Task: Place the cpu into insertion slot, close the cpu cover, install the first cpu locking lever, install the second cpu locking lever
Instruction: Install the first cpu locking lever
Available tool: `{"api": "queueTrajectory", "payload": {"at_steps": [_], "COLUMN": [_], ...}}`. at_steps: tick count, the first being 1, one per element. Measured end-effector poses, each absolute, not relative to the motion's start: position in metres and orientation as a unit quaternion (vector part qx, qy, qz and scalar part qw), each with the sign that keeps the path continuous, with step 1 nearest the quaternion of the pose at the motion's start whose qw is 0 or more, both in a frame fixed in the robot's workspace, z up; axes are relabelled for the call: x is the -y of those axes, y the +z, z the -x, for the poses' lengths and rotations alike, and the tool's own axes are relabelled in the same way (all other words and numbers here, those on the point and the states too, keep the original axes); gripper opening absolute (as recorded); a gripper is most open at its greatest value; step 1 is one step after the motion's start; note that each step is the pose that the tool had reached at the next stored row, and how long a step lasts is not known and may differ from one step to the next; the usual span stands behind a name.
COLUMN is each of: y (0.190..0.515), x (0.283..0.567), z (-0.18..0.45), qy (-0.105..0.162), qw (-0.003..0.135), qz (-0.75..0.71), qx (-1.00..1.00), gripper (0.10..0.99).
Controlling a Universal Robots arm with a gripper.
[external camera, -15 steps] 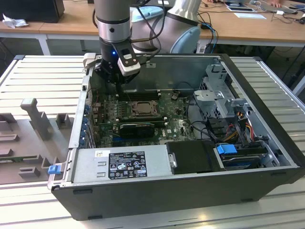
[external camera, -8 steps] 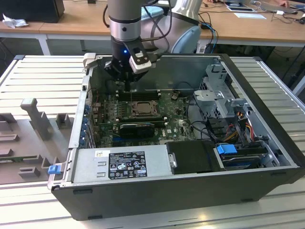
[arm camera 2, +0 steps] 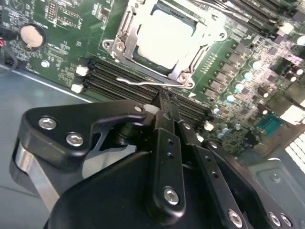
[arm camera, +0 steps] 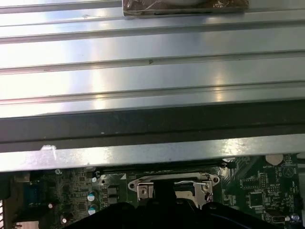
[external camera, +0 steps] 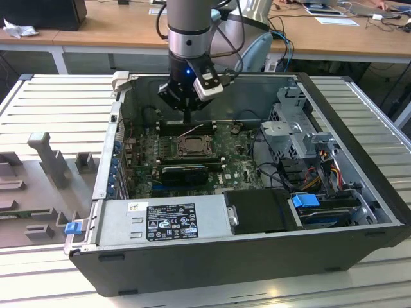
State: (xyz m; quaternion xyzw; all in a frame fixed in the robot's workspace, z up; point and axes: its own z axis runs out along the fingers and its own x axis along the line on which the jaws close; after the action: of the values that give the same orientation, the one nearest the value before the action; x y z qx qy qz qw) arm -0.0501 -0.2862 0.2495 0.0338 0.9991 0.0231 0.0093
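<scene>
The cpu [arm camera 2: 167,36] lies in the insertion slot [external camera: 192,147] on the green board, its pale metal top showing. The silver cpu cover [arm camera 2: 121,31] lies down around it as a frame. A thin wire locking lever [arm camera 2: 136,83] runs along the slot's edge over the memory slots, standing slightly off the frame. My gripper [arm camera 2: 163,100] is shut with nothing between its fingers, and its tip hangs right at that lever's middle beside the slot. In the exterior view the gripper [external camera: 187,120] points down just behind the slot. The first wrist view has the slot [arm camera: 174,185] just ahead of the gripper [arm camera: 164,193].
The open computer case lies on a slatted metal table. A grey power-supply box [external camera: 160,221] fills the front, a black card [external camera: 183,172] sits in front of the slot, and a drive cage with cables [external camera: 295,131] stands on the exterior view's right. Memory slots [arm camera 2: 107,76] border the slot, and the case wall [arm camera: 143,124] rises close behind.
</scene>
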Motion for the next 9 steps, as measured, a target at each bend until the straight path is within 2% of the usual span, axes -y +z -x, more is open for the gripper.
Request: {"api": "queueTrajectory", "payload": {"at_steps": [9], "y": [0.234], "x": [0.285], "z": [0.039], "qy": [0.023], "qw": [0.010], "qz": [-0.030], "qx": [-0.999], "gripper": [0.106]}}
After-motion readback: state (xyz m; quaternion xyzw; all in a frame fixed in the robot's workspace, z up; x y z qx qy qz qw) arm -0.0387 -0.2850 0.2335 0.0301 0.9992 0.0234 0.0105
